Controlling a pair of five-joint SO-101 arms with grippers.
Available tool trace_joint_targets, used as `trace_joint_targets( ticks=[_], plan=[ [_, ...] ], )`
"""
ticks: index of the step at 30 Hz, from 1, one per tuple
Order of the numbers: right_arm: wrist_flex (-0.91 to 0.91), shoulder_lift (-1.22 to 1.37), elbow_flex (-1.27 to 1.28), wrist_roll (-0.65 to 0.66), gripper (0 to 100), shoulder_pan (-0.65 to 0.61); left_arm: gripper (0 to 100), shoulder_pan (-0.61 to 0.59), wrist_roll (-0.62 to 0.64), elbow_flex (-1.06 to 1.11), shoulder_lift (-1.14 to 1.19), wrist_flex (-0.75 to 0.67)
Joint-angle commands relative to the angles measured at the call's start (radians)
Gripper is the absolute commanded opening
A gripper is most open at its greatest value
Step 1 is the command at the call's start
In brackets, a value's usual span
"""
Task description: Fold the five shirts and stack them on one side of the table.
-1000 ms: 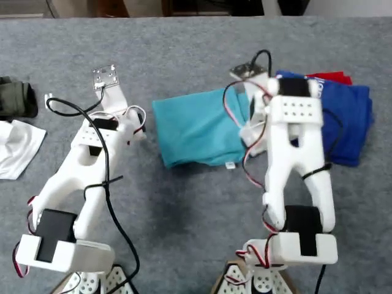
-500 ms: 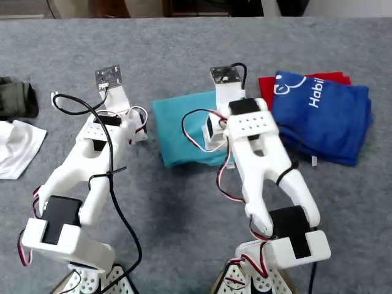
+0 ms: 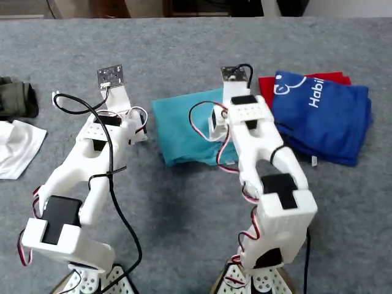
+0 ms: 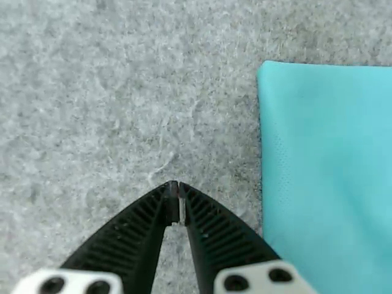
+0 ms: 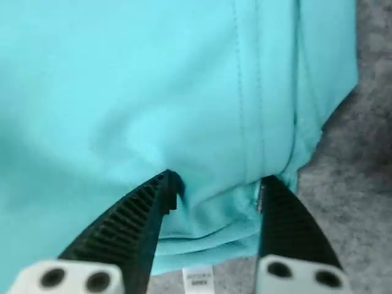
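A folded teal shirt (image 3: 184, 131) lies mid-table. To its right a folded blue shirt (image 3: 324, 116) rests on a red one (image 3: 266, 86). A white shirt (image 3: 15, 147) and a dark green one (image 3: 15, 101) lie loose at the left edge. My right gripper (image 5: 214, 190) is open, its black fingers (image 5: 141, 211) set down on the teal shirt (image 5: 153, 92) near the hem with the label. The right arm (image 3: 251, 128) covers that shirt's right part. My left gripper (image 4: 174, 202) is shut on nothing, over bare table just left of the teal shirt (image 4: 324, 171).
The grey felt table (image 3: 184, 49) has free room at the back and along the front between the arms. The arms' cables (image 3: 113, 184) hang loose beside them. The blue and red stack sits close to the right edge.
The right arm has swung left from over the blue stack to over the teal shirt, uncovering the blue shirt. The left arm shifted slightly.
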Motion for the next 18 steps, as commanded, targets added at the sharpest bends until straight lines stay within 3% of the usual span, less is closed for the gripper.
trace_joint_targets(
  ticks=[1, 5, 18],
  plan=[
    [0.081, 0.07, -0.077, -0.008, 14.8, 0.016, 2, -0.009, -0.005, -0.046, -0.005, -0.006],
    [0.152, 0.085, -0.13, 0.023, 0.0, 0.015, 2, -0.009, -0.005, -0.046, -0.005, -0.006],
    [0.348, -0.015, -0.335, 0.071, 0.2, 0.091, 2, -0.009, -0.005, -0.046, -0.004, -0.006]
  ],
)
